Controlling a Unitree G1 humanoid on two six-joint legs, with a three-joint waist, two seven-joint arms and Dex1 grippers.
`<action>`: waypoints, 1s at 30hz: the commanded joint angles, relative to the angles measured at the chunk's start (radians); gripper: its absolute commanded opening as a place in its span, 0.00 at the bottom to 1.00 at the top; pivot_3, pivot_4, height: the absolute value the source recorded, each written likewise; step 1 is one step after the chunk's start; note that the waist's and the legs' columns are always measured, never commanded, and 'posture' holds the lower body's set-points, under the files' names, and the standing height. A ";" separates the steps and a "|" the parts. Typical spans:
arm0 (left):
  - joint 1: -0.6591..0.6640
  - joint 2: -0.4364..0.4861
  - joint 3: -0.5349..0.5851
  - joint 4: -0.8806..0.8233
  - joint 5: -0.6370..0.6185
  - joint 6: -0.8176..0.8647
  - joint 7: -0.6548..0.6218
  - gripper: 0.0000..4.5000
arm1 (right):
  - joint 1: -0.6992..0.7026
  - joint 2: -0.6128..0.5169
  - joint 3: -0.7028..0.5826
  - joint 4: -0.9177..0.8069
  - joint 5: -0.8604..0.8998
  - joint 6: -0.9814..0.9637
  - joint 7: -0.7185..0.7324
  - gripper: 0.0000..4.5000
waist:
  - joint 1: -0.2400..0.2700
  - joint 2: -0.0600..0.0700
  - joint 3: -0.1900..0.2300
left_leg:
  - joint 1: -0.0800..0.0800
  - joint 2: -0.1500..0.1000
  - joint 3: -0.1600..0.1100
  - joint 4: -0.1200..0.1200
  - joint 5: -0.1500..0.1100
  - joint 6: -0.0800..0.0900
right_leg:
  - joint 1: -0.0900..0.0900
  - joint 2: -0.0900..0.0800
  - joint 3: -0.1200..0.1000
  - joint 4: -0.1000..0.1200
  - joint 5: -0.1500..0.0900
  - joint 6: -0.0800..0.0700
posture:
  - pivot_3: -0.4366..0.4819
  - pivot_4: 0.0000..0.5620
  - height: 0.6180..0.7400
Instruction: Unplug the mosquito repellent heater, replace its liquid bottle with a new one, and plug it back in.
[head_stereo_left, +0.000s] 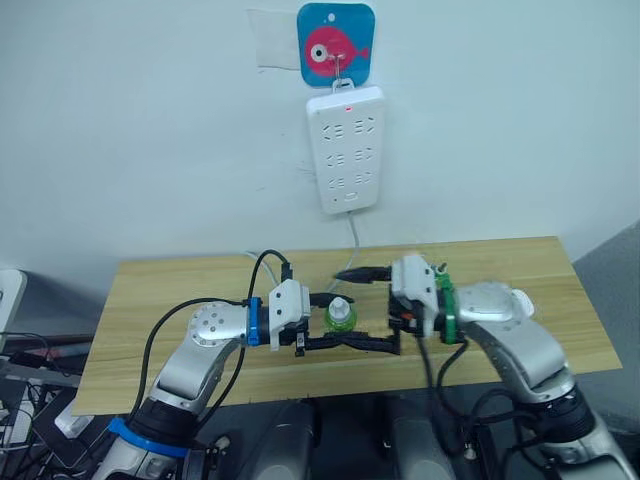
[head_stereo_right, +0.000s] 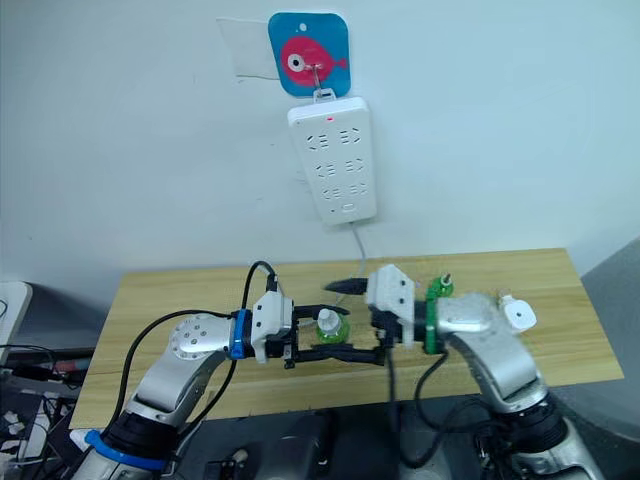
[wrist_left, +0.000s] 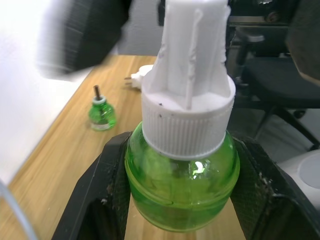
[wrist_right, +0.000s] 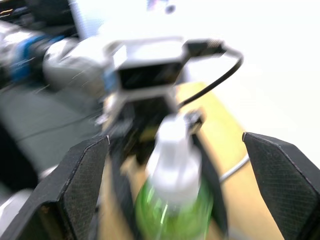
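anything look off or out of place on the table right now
Nothing looks spilled or broken. The left hand grips a round green liquid bottle with a white ribbed cap upright. A second small green bottle, its wick bare, stands on the wooden table, and a small white pronged plug-in unit lies unplugged behind it.

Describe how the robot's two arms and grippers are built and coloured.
Both arms are silver-grey metal with white wrist blocks and black cables. The left arm has a blue band at the wrist, the right arm a green one. The left gripper and right gripper each have two black fingers.
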 joint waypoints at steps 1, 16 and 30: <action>0.004 -0.006 0.001 -0.036 0.002 -0.003 0.011 0.50 | -0.038 0.049 0.039 0.019 -0.068 -0.018 -0.091 1.00 | 0.000 0.000 0.000 | 0.000 0.000 0.000 0.000 0.000 0.000 | 0.000 0.000 0.000 0.000 0.000 0.000 | 0.53 0.43 1.00; 0.016 0.034 0.042 -0.036 -0.009 0.005 0.005 0.50 | 0.020 -0.186 -0.148 -0.011 0.039 -0.033 0.006 1.00 | 0.001 0.000 0.000 | 0.000 0.000 0.000 0.000 0.000 0.000 | 0.001 0.000 -0.001 -0.001 0.000 0.000 | 0.52 0.44 1.00; -0.015 0.007 0.034 -0.024 -0.005 0.007 -0.016 0.50 | -0.013 -0.039 0.043 -0.006 -0.013 -0.040 -0.056 1.00 | -0.004 0.000 0.000 | 0.000 0.001 0.000 0.000 0.000 0.000 | 0.001 0.000 -0.001 0.000 0.000 0.000 | 0.52 0.45 1.00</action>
